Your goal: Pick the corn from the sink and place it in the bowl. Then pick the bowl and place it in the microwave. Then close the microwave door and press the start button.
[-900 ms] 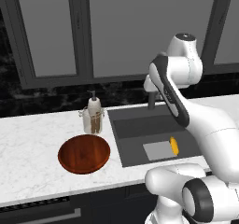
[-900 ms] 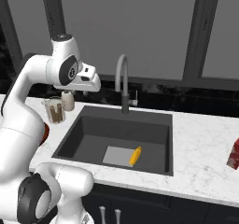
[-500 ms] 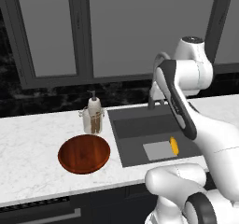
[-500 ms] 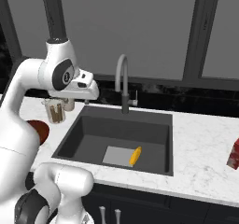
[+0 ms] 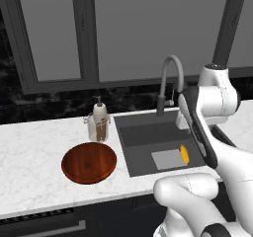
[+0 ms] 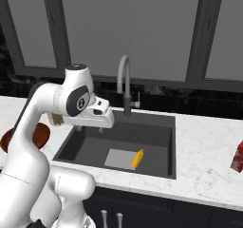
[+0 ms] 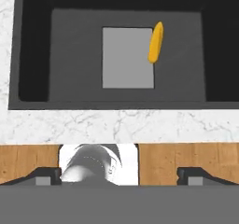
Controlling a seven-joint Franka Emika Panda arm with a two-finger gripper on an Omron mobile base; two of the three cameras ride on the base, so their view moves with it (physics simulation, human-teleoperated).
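Observation:
The corn (image 5: 184,154) (image 6: 137,158) (image 7: 156,42) lies on the floor of the dark grey sink (image 5: 143,137) (image 6: 118,137) (image 7: 74,55), beside a light grey rectangle. My gripper (image 6: 100,127) (image 7: 119,174) hangs open and empty above the basin's left part, well clear of the corn. Its fingertips (image 7: 46,174) stand wide apart. The reddish-brown bowl (image 5: 89,162) (image 6: 42,135) rests on the marble counter left of the sink, partly behind my arm in the right base view.
A gooseneck faucet (image 5: 168,78) (image 6: 124,80) rises behind the sink. A soap dispenser and jar (image 5: 99,125) stand just behind the bowl. A red box (image 6: 237,156) sits on the counter far right. Dark windows line the back wall.
My arm has swung from beside the faucet toward the sink. The hand has come lower and sits over the basin. Corn and bowl have not moved.

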